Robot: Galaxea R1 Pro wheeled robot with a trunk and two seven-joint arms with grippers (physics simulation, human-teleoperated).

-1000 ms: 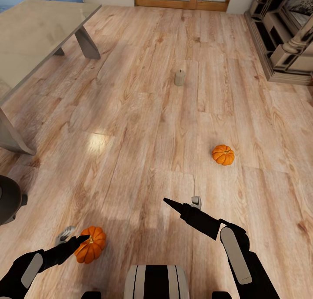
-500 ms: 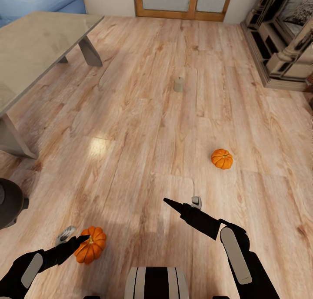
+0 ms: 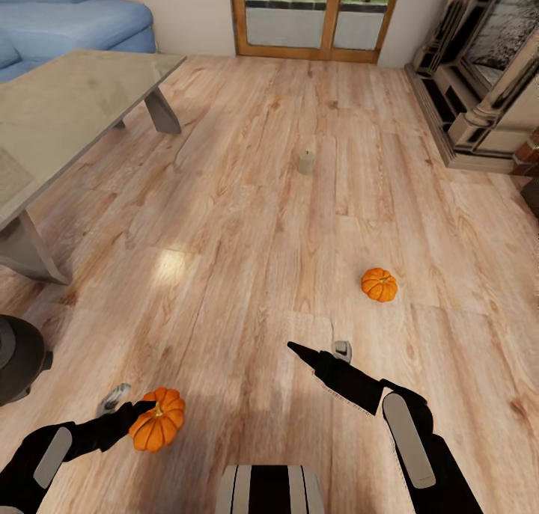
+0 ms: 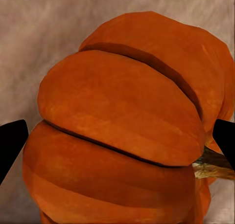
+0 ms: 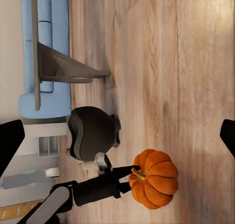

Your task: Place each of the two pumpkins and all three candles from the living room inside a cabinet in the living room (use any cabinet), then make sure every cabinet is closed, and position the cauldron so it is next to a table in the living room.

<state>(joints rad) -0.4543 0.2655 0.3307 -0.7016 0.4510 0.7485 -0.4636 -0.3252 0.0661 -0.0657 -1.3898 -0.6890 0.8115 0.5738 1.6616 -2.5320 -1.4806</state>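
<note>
My left gripper (image 3: 131,405) is shut on the larger orange pumpkin (image 3: 159,419), low at the left of the head view, just off the wooden floor. Up close in the left wrist view, that pumpkin (image 4: 122,131) bulges between the two black fingertips (image 4: 10,145). The right wrist view shows the held pumpkin (image 5: 155,179) from the side. A smaller pumpkin (image 3: 379,284) lies on the floor ahead to the right. A beige candle (image 3: 305,162) stands farther off in mid-floor. My right gripper (image 3: 318,347) hangs open and empty over bare boards. The dark cauldron (image 3: 19,357) sits at the left edge. The cabinet is in the right wrist view.
A low grey table (image 3: 67,117) stands at the left with a blue sofa (image 3: 60,20) behind it. A dark fireplace surround (image 3: 479,87) lines the right wall, and wood-framed glass doors (image 3: 314,13) close the far end. Beside the cauldron (image 5: 93,131), the table leg (image 5: 63,70) stands.
The camera has shifted, so more of the sofa and doors shows and the floor things sit lower in the picture. Both arms keep their poses, the left still holding the pumpkin.
</note>
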